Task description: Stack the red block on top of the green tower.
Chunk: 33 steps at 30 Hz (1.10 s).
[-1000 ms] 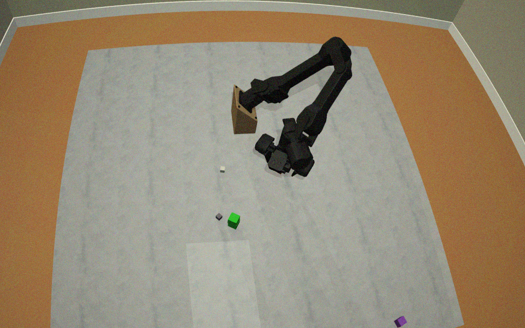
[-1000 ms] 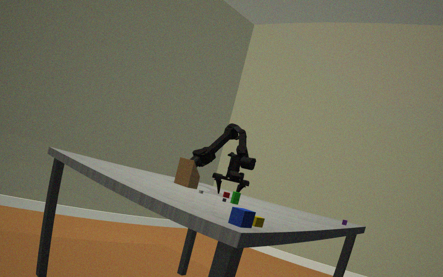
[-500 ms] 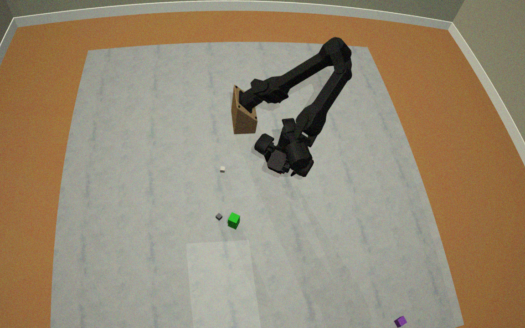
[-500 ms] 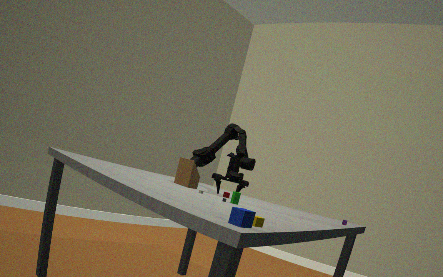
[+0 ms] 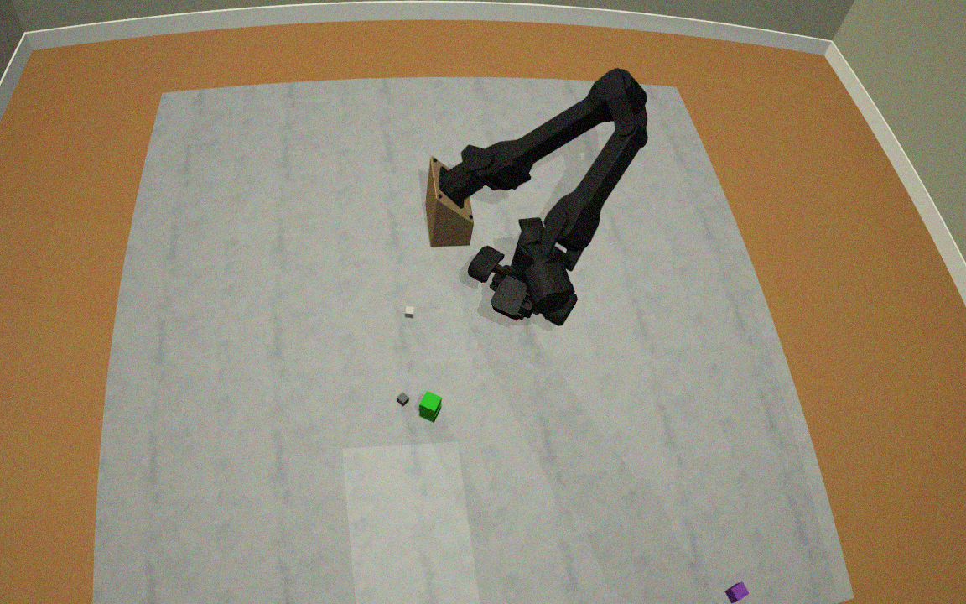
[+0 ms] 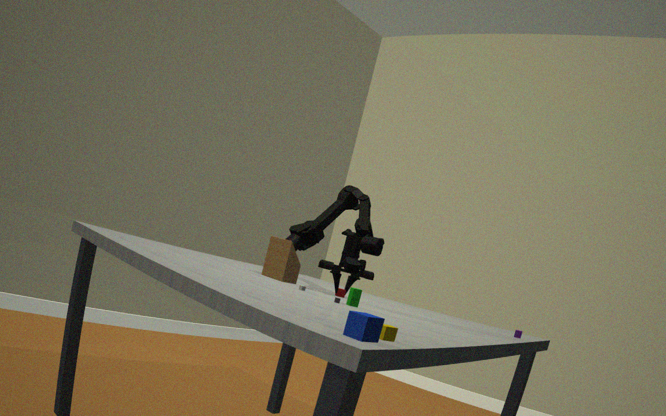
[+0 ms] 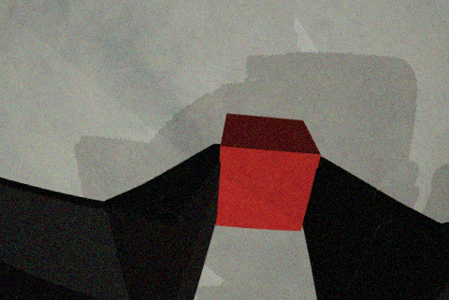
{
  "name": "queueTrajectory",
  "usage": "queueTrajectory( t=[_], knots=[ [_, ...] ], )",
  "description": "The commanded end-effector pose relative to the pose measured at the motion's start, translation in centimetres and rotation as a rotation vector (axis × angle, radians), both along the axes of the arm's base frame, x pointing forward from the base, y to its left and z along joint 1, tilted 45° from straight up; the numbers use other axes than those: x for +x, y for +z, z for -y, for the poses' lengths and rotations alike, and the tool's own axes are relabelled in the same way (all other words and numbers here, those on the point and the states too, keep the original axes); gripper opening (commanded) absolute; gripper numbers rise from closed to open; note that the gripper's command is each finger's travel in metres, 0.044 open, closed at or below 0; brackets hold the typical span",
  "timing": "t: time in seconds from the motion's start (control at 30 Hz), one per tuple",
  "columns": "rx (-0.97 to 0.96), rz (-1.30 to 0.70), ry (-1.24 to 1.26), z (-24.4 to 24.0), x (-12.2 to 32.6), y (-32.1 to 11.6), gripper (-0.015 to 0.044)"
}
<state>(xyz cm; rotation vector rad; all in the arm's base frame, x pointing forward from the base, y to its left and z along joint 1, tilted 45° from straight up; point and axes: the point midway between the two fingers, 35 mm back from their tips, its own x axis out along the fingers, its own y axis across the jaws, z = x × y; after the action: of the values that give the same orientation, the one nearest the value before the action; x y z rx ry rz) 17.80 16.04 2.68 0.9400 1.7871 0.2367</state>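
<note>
The red block (image 6: 341,292) (image 7: 262,190) is at table level, between the two black fingertips. In the top view the arm hides nearly all of it. My gripper (image 6: 341,294) (image 7: 262,161) points down and is shut on the red block, with a finger against each side in the wrist view. The green tower (image 5: 430,406) (image 6: 354,297) stands upright on the grey table (image 5: 216,337) (image 6: 180,258), apart from the gripper and below it in the top view. Nothing rests on the tower's top.
A small dark grey cube (image 5: 402,398) (image 6: 337,300) lies close beside the tower. A small white cube (image 5: 409,311) (image 6: 302,288) lies nearer the brown arm mount (image 5: 449,227) (image 6: 277,260). A blue block (image 6: 360,326), a yellow block (image 6: 389,333) and a purple cube (image 5: 736,591) (image 6: 517,334) are farther off.
</note>
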Motion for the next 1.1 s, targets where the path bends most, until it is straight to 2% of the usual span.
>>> queueTrajectory(
  t=[0.0,0.13,0.17,1.07],
  knots=[
    [0.002,-0.007,0.0,0.0,-0.1,0.0,0.0053],
    [0.002,-0.007,0.0,0.0,-0.1,0.0,0.0026],
    [0.002,-0.007,0.0,0.0,0.0,0.0,0.0],
    [-0.003,-0.006,-0.001,6.9,1.5,6.9,0.0]
  ],
)
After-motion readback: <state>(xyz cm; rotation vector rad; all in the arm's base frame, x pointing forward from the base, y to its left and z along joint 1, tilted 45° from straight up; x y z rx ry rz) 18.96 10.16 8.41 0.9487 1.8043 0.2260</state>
